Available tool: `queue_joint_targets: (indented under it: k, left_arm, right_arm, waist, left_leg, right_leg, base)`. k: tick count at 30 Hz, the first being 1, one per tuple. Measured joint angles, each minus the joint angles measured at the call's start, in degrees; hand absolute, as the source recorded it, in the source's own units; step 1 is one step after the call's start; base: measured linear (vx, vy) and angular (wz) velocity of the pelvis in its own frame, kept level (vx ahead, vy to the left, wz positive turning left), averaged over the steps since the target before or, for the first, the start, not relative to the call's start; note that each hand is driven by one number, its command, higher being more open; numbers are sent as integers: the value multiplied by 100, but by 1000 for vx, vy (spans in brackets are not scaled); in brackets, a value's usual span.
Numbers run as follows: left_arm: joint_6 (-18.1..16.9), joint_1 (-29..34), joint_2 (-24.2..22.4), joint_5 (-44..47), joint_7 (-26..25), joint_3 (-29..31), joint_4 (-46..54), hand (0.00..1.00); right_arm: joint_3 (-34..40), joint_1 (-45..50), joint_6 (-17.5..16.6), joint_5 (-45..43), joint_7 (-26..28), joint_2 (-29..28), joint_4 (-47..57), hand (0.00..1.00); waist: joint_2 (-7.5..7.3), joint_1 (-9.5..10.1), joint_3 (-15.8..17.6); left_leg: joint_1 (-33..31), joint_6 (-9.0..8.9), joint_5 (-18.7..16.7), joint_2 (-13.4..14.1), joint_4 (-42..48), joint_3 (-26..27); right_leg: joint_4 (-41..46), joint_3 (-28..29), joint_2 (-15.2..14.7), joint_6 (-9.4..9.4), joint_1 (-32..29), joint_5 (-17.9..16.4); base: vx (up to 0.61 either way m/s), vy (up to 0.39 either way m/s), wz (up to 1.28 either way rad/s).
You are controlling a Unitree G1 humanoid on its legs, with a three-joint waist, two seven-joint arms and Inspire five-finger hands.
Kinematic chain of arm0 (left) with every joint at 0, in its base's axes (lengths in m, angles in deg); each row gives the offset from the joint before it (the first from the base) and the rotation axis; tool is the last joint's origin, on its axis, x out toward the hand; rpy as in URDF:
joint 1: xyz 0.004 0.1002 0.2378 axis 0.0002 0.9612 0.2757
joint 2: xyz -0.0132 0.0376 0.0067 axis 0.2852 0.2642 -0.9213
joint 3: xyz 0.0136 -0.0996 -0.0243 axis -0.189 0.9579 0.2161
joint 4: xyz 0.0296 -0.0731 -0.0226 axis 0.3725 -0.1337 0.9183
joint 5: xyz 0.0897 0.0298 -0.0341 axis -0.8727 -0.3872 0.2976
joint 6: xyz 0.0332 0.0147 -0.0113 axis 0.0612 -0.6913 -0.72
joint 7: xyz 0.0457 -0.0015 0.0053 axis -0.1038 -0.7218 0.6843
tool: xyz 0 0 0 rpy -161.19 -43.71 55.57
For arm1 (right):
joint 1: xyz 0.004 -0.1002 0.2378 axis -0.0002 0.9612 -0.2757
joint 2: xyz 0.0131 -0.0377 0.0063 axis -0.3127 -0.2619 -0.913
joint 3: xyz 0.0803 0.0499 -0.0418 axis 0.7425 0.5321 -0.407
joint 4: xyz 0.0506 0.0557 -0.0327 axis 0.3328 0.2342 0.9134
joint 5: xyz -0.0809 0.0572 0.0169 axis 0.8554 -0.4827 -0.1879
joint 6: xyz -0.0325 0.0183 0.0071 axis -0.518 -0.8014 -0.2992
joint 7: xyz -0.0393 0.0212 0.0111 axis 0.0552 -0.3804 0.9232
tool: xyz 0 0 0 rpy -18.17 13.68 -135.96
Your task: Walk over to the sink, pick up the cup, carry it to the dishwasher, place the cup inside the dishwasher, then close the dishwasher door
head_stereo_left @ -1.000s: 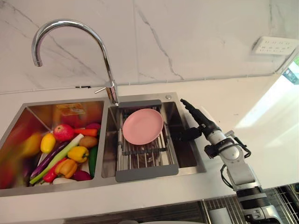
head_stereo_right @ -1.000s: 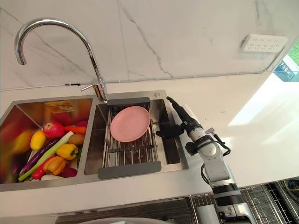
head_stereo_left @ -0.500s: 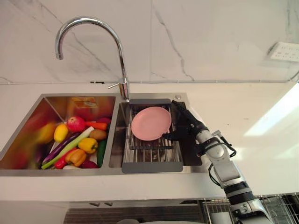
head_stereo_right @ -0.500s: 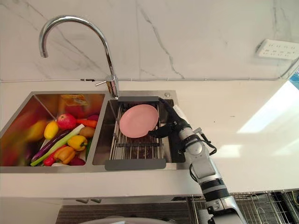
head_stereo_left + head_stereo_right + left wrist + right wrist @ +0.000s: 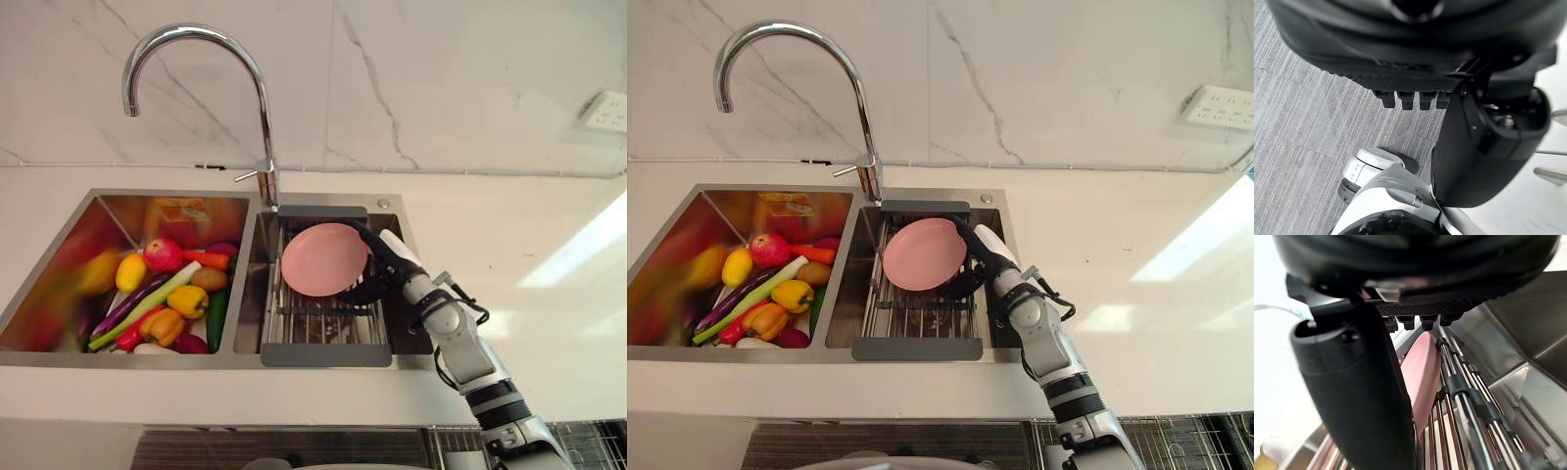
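Note:
A pink plate [image 5: 321, 259] leans on the wire rack [image 5: 323, 325] in the right sink basin; I see no cup. My right hand [image 5: 378, 270] reaches in from the right and sits at the plate's right rim. Its fingers arch behind the rim and its thumb [image 5: 1352, 396] lies in front, so the plate's edge [image 5: 1422, 367] shows between them. The fingers look straight, not clamped. My left hand [image 5: 1400, 39] hangs over grey floor, fingers relaxed and holding nothing.
A tall chrome faucet [image 5: 260, 98] rises behind the divider. The left basin holds several vegetables and fruits [image 5: 167, 304]. White counter [image 5: 519, 245] runs to the right, with a wall socket [image 5: 607, 110] above. A wire basket [image 5: 1176, 441] shows below the counter edge.
The camera has shifted. My right hand moved left from the basin's right rim across to the plate's right edge.

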Motion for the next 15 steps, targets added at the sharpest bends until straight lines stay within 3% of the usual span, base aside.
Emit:
queue_joint_targets:
  k: [15]
  left_arm:
    - [63,-2,21,-51,18,-5,43,100]
  right_arm:
    - [-333,-76,-456,1239,-20,248,2,100]
  waist:
    - [-34,39,9]
  left_leg:
    - [-5,2,1,-48,3,10]
  right_leg:
    - [71,13,-70,17,-34,-12]
  base:
    - [-15,10,0]
